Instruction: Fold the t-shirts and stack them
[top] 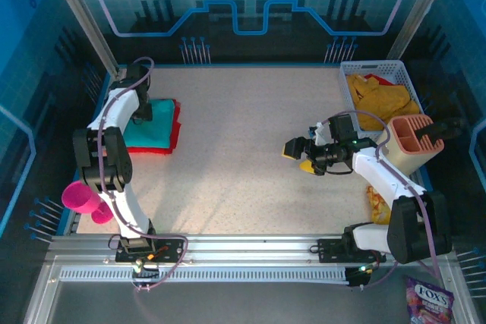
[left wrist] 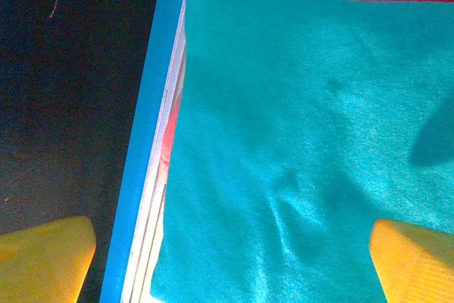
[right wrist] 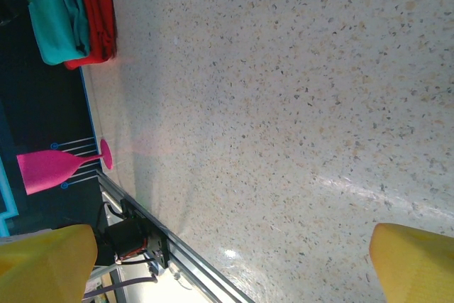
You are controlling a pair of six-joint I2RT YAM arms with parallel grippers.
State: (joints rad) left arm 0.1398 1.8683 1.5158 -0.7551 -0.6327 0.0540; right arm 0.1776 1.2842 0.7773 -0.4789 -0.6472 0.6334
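The teal t-shirt [top: 148, 133] lies folded on top of the folded red t-shirt [top: 176, 128] at the far left edge of the counter [top: 243, 157]. The left gripper [top: 143, 115] hangs just over it with its fingers wide apart and holds nothing. The right gripper [top: 298, 157] is above the bare counter on the right side, also spread apart and empty, and mustard-yellow t-shirts [top: 380, 96] lie crumpled in the white basket [top: 370, 65] at the far right corner.

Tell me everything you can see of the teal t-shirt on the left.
The teal t-shirt is soft cloth, folded into a flat rectangle with a few shallow creases. It lies on top of the folded red t-shirt, whose edge shows beyond it, at the left edge of the table. The left claw stands open above it; contact is unclear.
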